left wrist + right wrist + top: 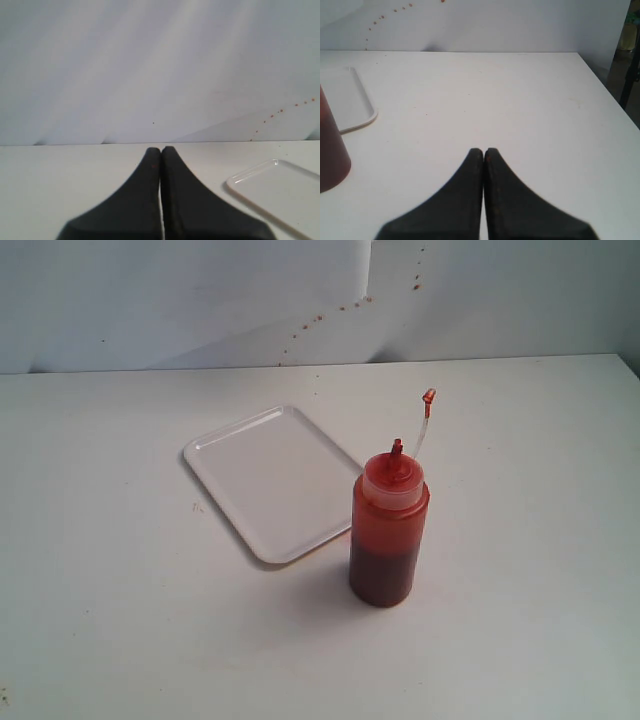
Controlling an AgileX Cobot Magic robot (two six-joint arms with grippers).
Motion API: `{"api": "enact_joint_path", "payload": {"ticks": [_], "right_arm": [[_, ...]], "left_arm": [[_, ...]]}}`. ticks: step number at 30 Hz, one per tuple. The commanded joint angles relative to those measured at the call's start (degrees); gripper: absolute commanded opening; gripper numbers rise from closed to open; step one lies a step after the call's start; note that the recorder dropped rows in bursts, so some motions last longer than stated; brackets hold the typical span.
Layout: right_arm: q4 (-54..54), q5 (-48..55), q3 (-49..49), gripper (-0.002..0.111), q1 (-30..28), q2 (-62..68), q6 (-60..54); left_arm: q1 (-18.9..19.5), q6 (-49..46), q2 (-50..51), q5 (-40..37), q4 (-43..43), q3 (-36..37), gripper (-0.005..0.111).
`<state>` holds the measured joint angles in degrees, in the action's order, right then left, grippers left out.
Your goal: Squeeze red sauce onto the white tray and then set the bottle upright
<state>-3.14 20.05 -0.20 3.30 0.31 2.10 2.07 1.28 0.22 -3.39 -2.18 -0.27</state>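
Upright, the squeeze bottle (389,530) is seen near the middle of the tabletop (520,640), just beside the white tray (270,480).
Its small cap (428,396) is held off the nozzle on a strap; the left gripper (160,150) and right gripper (483,151) are each clenched, fingers pressed together.

Left gripper (161,149): two matte black fingers, broad at the base and tapering to rounded tips, pressed flat together along a thin straight seam that runs the whole visible length. Tips level with each other, pointing straight ahead of the wrist camera, the pair held about horizontal and well above the table. Right gripper (483,150): same matte black tapered build, same pose. Its fingers meet tip to tip with only a hairline seam between them, aimed forward and level. Arm links and wrists fall outside both wrist views.
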Motion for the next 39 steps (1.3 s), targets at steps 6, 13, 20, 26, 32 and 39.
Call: {"api": "enact_joint_path", "payload": {"ticks": [6,13,20,26,32,39], "right_arm": [[0.39,-0.23,0.2,0.0,0.19,-0.31,-0.14],[0.39,-0.23,0.2,0.0,0.19,-0.31,-0.14],[0.39,-0.23,0.2,0.0,0.19,-0.31,-0.14],[0.39,-0.23,0.2,0.0,0.19,-0.31,-0.14],[0.39,-0.23,0.2,0.0,0.19,-0.31,-0.14],[0.39,-0.23,0.2,0.0,0.19,-0.31,-0.28]], "left_arm": [[0.04,6.92,-0.22,10.42,3.81,0.27,0.0],[0.04,26.05,-0.22,42.37,-13.91,0.27,0.0],[0.04,26.0,14.39,51.71,-24.94,-4.41,0.0],[0.04,32.98,39.43,66.2,-45.67,-11.34,0.0],[-0.07,32.98,76.1,73.35,-62.99,-20.55,0.0],[-6.92,32.98,108.01,73.35,-67.86,-28.8,0.0]]}}
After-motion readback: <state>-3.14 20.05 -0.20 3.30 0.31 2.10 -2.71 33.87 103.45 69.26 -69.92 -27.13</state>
